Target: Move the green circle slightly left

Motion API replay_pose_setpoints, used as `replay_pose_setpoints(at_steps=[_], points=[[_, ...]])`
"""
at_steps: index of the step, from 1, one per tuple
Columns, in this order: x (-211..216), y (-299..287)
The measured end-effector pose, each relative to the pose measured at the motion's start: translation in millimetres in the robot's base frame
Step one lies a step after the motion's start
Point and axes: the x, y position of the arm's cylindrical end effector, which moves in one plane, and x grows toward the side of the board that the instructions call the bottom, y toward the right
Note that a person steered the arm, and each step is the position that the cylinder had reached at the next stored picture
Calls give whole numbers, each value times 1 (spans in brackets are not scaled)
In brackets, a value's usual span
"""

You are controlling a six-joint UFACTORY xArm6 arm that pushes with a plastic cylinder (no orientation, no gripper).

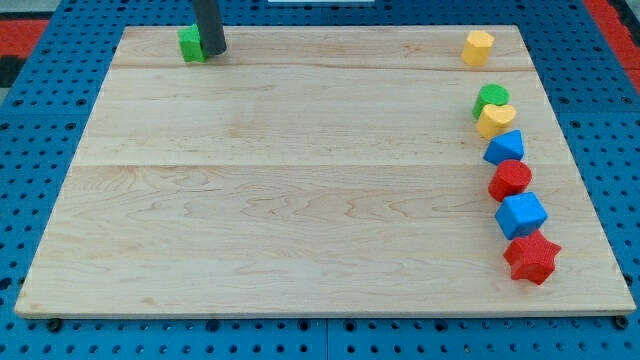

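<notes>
A rounded green block, the green circle [489,97], sits near the board's right edge at the head of a column of blocks. A yellow block [495,121] touches its lower side. My tip [212,52] is at the view's top left, far from the circle. It touches the right side of a second green block [189,43], whose shape I cannot make out.
Below the yellow block the column runs down the right edge: a blue block [505,148], a red block [510,179], a blue cube [521,214] and a red star [531,258]. A yellow hexagon-like block [478,47] sits alone at the top right. The wooden board [300,200] lies on a blue pegboard.
</notes>
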Motion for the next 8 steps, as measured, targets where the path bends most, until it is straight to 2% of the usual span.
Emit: replay_pose_setpoints(at_steps=[3,4,6,8], points=[[-19,-54],[-4,-26],[55,157],[63,317]])
